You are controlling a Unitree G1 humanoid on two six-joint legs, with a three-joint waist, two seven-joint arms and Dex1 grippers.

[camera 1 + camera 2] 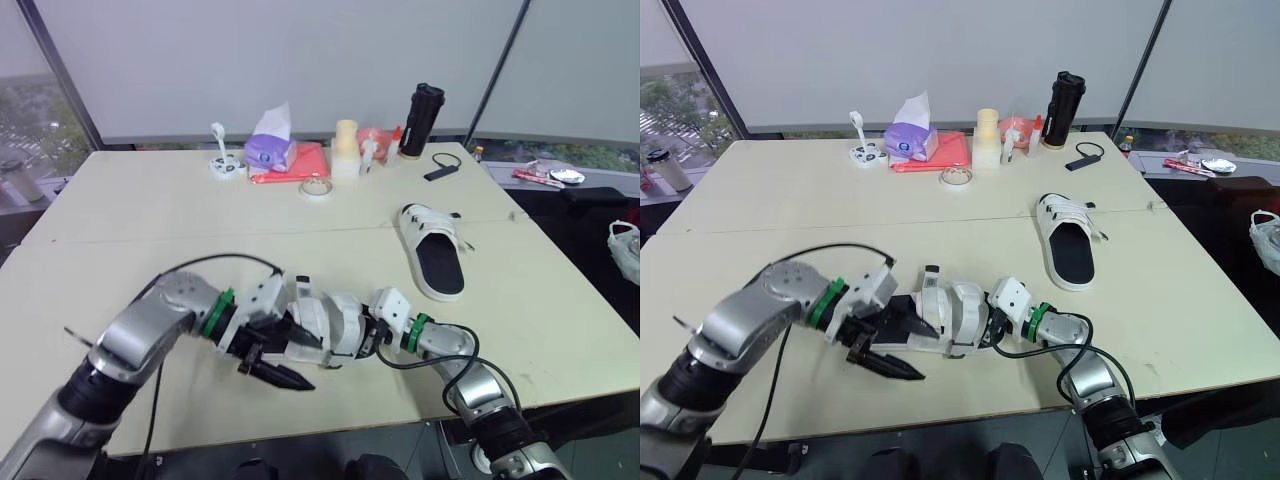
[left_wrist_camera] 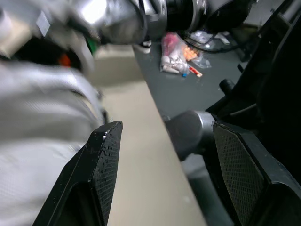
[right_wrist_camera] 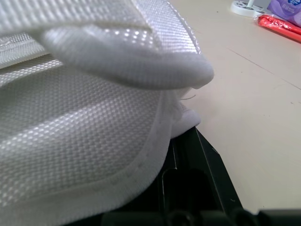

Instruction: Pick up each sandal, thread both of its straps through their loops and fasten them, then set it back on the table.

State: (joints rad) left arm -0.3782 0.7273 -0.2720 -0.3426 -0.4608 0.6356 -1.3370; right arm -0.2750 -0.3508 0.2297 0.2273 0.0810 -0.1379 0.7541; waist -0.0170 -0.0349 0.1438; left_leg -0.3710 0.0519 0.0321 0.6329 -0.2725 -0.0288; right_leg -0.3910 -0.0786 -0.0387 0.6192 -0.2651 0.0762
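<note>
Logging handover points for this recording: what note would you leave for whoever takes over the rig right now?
Left gripper: jaws open, empty, beside the near sandal.
Right gripper: against that sandal's white strap; grip unclear.
Near sandal is between both grippers at the front edge of the table, fastening not visibly finished.
The far sandal lies flat on the table's right side, straps across it; whether fastened can't be confirmed.
To do: finish the near sandal, set it down, check the far one.

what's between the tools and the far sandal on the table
Nothing visible. The far sandal lies alone on the table, with only bare top between it and the near sandal at the left tool. The tape and cable sit further back.
</note>
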